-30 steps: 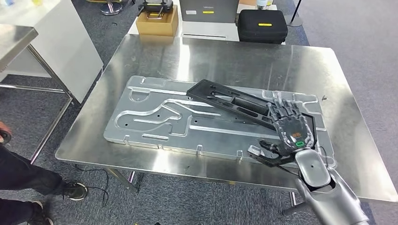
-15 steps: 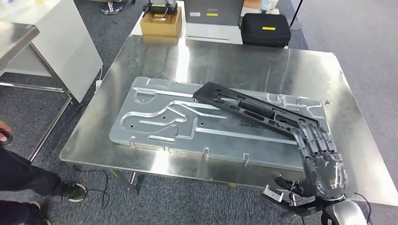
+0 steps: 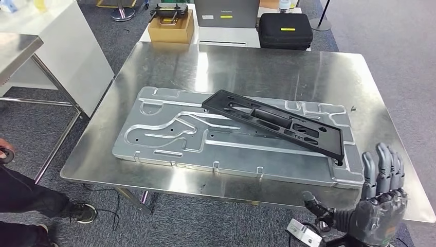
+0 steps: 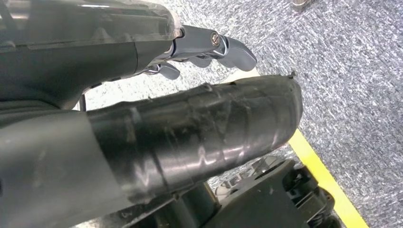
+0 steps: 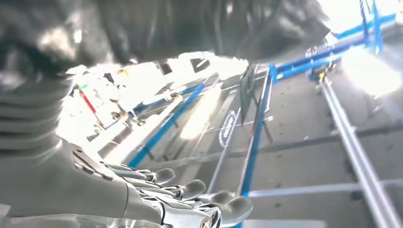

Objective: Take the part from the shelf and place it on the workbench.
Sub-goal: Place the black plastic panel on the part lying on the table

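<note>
- The black part [image 3: 275, 123], a long flat frame with cut-outs, lies slantwise on the grey machined plate [image 3: 169, 128] in the middle of the tabletop [image 3: 247, 62]; its far end sits near the plate's middle and its near end reaches toward the plate's near right corner. Judged from this, the placing step looks done.
- The right robot hand [image 3: 378, 206] is off the part, beyond the near right corner of the tabletop, fingers spread and upright, holding nothing.
- The left robot hand [image 4: 209, 47] hangs over carpet; its fingers look loosely extended and empty, though most of it is hidden behind the arm's cover.
- Risk: the part's near end lies close to the plate's near right rim. A brush from the right robot hand could slide it off the plate, or swing it round, since it seems to rest loose on smooth metal.
- Risk: the right robot hand is close to the tabletop's near edge; lifting or swinging inward could catch that edge or the plate's corner.
- Open room: bare steel lies along the far edge and the right edge of the tabletop, with a narrower strip at the left edge. The near edge has little margin in front of the plate.
- Off the tabletop, a person's legs [image 3: 31, 198] stand by the near left corner, and a black case [image 3: 285, 30] and a cardboard box [image 3: 172, 25] sit just past the far edge, so retreat looks freest to the right.
</note>
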Robot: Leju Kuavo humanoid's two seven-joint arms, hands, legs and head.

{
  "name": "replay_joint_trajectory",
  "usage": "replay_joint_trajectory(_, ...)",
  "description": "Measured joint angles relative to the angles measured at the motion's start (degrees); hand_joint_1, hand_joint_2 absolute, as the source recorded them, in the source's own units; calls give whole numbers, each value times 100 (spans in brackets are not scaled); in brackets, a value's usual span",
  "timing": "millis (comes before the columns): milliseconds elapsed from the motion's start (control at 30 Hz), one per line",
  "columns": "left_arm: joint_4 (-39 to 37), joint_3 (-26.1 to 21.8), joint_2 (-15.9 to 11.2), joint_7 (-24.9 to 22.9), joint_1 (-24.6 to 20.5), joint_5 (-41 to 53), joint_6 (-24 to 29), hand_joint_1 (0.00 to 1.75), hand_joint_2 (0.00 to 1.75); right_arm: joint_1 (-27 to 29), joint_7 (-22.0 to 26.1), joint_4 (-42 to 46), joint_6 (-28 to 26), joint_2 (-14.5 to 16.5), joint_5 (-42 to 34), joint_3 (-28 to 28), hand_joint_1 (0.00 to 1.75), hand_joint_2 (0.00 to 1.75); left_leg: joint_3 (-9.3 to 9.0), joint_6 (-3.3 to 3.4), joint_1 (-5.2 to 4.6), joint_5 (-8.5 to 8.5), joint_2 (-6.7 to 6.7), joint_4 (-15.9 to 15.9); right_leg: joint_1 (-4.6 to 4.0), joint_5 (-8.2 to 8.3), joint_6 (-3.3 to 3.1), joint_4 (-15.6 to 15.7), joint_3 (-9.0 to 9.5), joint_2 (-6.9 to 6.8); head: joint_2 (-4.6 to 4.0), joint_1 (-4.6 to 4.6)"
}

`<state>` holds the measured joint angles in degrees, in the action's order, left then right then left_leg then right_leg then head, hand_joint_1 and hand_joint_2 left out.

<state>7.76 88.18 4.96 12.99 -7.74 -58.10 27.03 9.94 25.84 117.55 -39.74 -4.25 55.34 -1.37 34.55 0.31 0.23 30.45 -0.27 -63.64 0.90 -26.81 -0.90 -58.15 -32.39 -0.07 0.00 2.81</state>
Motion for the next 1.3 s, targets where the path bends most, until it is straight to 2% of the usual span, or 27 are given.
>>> replay_joint_trajectory(67, 0, 12, 0, -9, 11, 0, 47, 0, 0, 92, 138, 46, 0, 194, -105, 122, 0, 175, 338, -40, 7, 381, 1, -775, -7, 2, -17, -5, -14, -7, 0, -3)
replay_joint_trajectory(100, 0, 20, 0, -18, 21, 1, 70, 0, 0, 142, 197, 55, 0, 281, -146, 181, 0, 175, 451, -51, 9, 454, 2, -1037, -9, 2, -17, -11, -18, -8, 0, -3)
replay_joint_trajectory(133, 0, 28, 0, -25, 30, 2, 94, 0, 0, 186, 249, 61, 0, 359, -182, 234, 0, 175, 472, -53, 11, 415, 3, -1096, -10, 1, -17, -19, -21, -6, 0, -3)
replay_joint_trajectory(167, 0, 34, 0, -31, 37, 3, 117, 0, 0, 224, 299, 68, 1, 432, -216, 281, 0, 175, 382, -48, 13, 271, 3, -924, -10, -1, -16, -29, -20, -1, 0, -3)
replay_joint_trajectory(233, 0, 41, 0, -38, 38, 6, 150, 0, 0, 282, 382, 91, 2, 557, -279, 363, 0, 175, 4, -14, 15, -108, 3, -147, -15, -12, 0, -52, -18, 9, 0, -2)
replay_joint_trajectory(300, 0, 46, 0, -45, 30, 13, 164, 0, 0, 329, 440, 115, 2, 653, -332, 432, 0, 175, -251, 37, 2, -283, -1, 408, -38, -20, 45, -79, -36, 17, 0, 2)
replay_joint_trajectory(400, 0, 51, 0, -55, 37, 44, 183, 0, 0, 383, 504, 147, 2, 746, -405, 507, 0, 175, -277, 132, -10, -323, -2, 527, -44, -4, 140, -83, -59, 20, 0, 3)
replay_joint_trajectory(433, 0, 51, 0, -57, 39, 55, 192, 0, 0, 398, 521, 156, 1, 766, -422, 528, 0, 175, -278, 174, -3, -348, 3, 551, -35, -42, 172, -119, -71, 19, 0, 4)
replay_joint_trajectory(467, 0, 51, 0, -60, 35, 63, 202, 0, 0, 410, 537, 164, 1, 782, -435, 545, 0, 175, -276, 216, 7, -376, 10, 575, -26, -151, 202, -248, -123, 18, 0, 5)
replay_joint_trajectory(500, 0, 52, 1, -63, 32, 72, 212, 0, 0, 420, 552, 171, 1, 794, -450, 561, 0, 175, -268, 251, 15, -400, 19, 592, -17, -328, 226, -496, -226, 17, 0, 6)
replay_joint_trajectory(567, 0, 56, 4, -72, 33, 97, 226, 0, 0, 442, 590, 180, 1, 818, -486, 585, 0, 175, -229, 282, 7, -423, 35, 584, -10, -739, 260, -1220, -533, 14, 0, 5)
replay_joint_trajectory(600, 0, 58, 5, -78, 37, 110, 232, 0, 0, 458, 610, 181, 2, 828, -506, 595, 0, 175, -206, 287, 2, -429, 41, 572, -9, -853, 269, -1513, -652, 14, 0, 5)
replay_joint_trajectory(633, 0, 60, 5, -84, 39, 121, 236, 0, 0, 473, 628, 181, 2, 837, -520, 606, 0, 175, -183, 289, -1, -433, 44, 557, -9, -859, 272, -1631, -685, 14, 0, 5)
replay_joint_trajectory(667, 0, 61, 5, -88, 40, 127, 240, 0, 0, 484, 640, 181, 2, 848, -530, 618, 0, 175, -165, 288, -3, -435, 45, 540, -10, -755, 265, -1522, -602, 13, 0, 5)
replay_joint_trajectory(733, 0, 66, 11, -91, 37, 133, 244, 0, 0, 490, 655, 184, 2, 862, -536, 636, 0, 175, -148, 277, -7, -440, 43, 512, -16, -419, 221, -788, -181, 13, 0, 5)
replay_joint_trajectory(800, 0, 72, 18, -91, 32, 138, 246, 0, 0, 494, 658, 195, 1, 877, -537, 642, 0, 175, -138, 231, -26, -454, 41, 494, -50, -225, 166, -174, 137, 13, 0, 4)
replay_joint_trajectory(867, 0, 76, 21, -91, 29, 145, 247, 0, 0, 504, 658, 209, 1, 893, -538, 648, 0, 175, -124, 163, -33, -482, 41, 495, -86, -187, 123, -55, 167, 16, 0, 3)
replay_joint_trajectory(933, 0, 80, 23, -92, 28, 156, 250, 0, 0, 510, 660, 221, 0, 903, -538, 657, 0, 175, -102, 96, -33, -475, 35, 481, -63, -121, 60, -14, 143, 10, 0, 3)
replay_joint_trajectory(967, 0, 81, 24, -92, 28, 163, 251, 0, 0, 511, 662, 227, 1, 909, -538, 660, 0, 175, -58, 65, -32, -379, 30, 387, -45, -81, 22, 13, 126, 2, 0, -4)
replay_joint_trajectory(1000, 0, 82, 22, -93, 29, 172, 253, 0, 0, 512, 663, 233, 1, 920, -539, 661, 0, 175, 25, 38, -28, -208, 25, 186, -25, -40, -9, 36, 100, -7, 0, -14)
replay_joint_trajectory(1067, 0, 85, 22, -99, 31, 185, 254, 0, 0, 521, 668, 238, 2, 939, -552, 664, 0, 175, 281, -7, -3, 264, 24, -509, -20, 15, -40, 31, 20, -21, 0, -32)
replay_joint_trajectory(1100, 0, 86, 22, -104, 33, 192, 254, 0, 0, 526, 675, 238, 2, 944, -564, 666, 0, 175, 388, -24, 4, 436, 24, -850, -22, 38, -42, 17, -27, -24, 0, -33)
replay_joint_trajectory(1133, 0, 86, 22, -109, 35, 195, 254, 0, 0, 531, 685, 238, 1, 946, -578, 669, 0, 175, 433, -36, 7, 518, 25, -1057, -24, 58, -39, -1, -72, -27, 0, -33)
replay_joint_trajectory(1167, 0, 86, 22, -112, 37, 199, 254, 0, 0, 536, 698, 238, 1, 949, -588, 672, 0, 175, 356, -39, 9, 481, 25, -1030, -24, 75, -31, -26, -117, -28, 0, -33)
replay_joint_trajectory(1200, 0, 86, 22, -114, 37, 202, 254, 0, 0, 540, 709, 238, 1, 952, -595, 673, 0, 175, 167, -34, 11, 354, 25, -775, -23, 87, -22, -54, -155, -27, 0, -33)
replay_joint_trajectory(1267, 0, 86, 22, -115, 29, 203, 254, 0, 0, 545, 722, 240, 2, 958, -599, 675, 0, 175, -344, -2, 11, 81, 25, 46, -27, 108, 12, -111, -211, -24, 0, -33)
replay_joint_trajectory(1300, 0, 86, 22, -114, 23, 204, 255, 0, 0, 546, 725, 241, 2, 959, -599, 676, 0, 175, -500, 21, 2, 2, 23, 341, -34, 121, 36, -133, -227, -23, 0, -31)
